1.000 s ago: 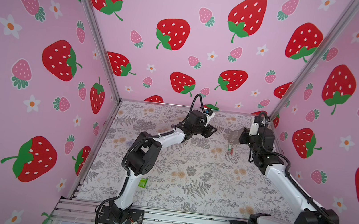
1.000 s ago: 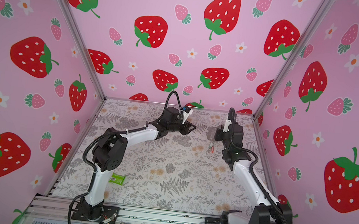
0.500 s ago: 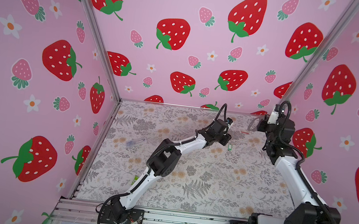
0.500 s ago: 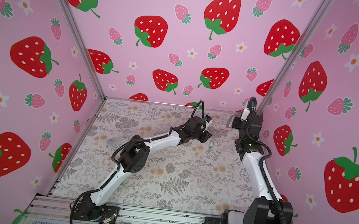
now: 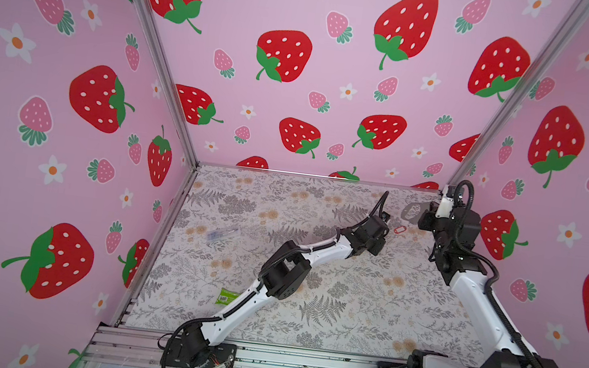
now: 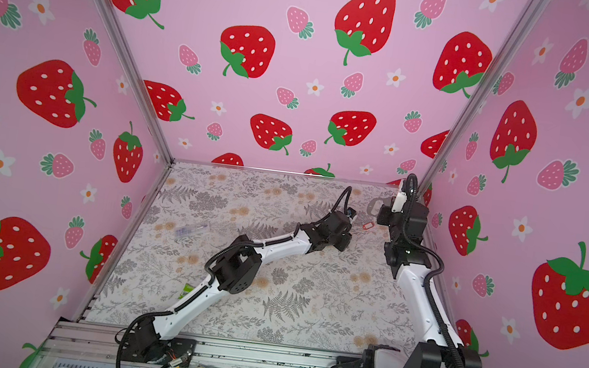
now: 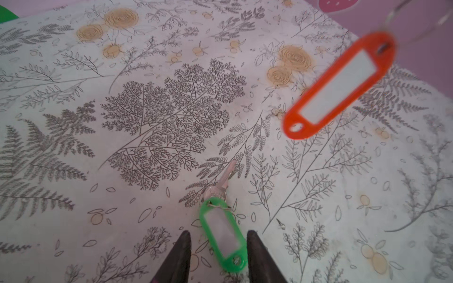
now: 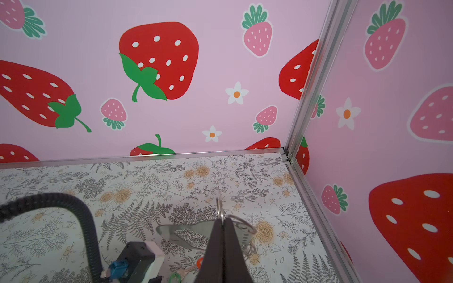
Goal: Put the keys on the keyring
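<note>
Floral-print tabletop, two o'clock corner: right gripper clamped on metal keyring, red-orange plastic key tag dangling below; left gripper, fingers parted, straddles green plastic key tag lying there.

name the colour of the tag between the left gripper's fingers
Green tag, best in left wrist view.

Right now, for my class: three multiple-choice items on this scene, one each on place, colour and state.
1. Where is the green key tag?
A) on the table, between the fingertips of the left gripper
B) hanging in the air
C) on the wall

2. What colour is the dangling tag?
A) blue
B) red-orange
C) yellow

3. The right gripper is:
A) wide open
B) shut on the keyring
C) hidden

Key: 1A, the open gripper straddles it; 2B, plainly orange-red; 3B, its jaws pinch the metal ring.
</note>
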`<state>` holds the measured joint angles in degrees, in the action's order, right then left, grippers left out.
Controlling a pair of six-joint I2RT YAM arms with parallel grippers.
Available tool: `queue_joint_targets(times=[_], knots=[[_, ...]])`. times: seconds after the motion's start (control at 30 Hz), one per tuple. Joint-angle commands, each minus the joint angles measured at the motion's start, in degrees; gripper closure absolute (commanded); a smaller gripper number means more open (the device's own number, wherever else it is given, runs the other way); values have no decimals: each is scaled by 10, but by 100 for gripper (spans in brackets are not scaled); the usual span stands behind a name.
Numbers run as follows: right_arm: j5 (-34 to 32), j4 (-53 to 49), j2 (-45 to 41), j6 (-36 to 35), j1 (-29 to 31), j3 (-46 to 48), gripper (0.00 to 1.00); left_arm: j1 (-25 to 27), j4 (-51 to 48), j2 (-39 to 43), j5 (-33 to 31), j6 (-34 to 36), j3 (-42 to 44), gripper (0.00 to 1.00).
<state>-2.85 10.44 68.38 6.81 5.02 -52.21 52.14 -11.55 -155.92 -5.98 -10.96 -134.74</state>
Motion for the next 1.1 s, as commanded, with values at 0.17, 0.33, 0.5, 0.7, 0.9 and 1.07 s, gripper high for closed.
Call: queue_joint_targets(times=[0.17,0.33,0.5,0.7,0.9,1.07], knots=[[-5,-6,-31,-11,31,12,100,25,-63,-47,-94,21,-74,63],[-21,-7,-28,-36,57,14,100,27,-99,-69,-90,0,-104,67],[-41,-7,-34,-60,72,15,100,26,-120,-70,-73,-32,-108,78],[-47,-7,-45,-63,74,19,100,21,-89,-4,-75,-36,-3,83],[-53,1,-57,-68,73,28,100,4,3,131,-50,-44,227,85],[-56,14,-52,-65,70,31,100,-13,92,177,35,-42,296,67]])
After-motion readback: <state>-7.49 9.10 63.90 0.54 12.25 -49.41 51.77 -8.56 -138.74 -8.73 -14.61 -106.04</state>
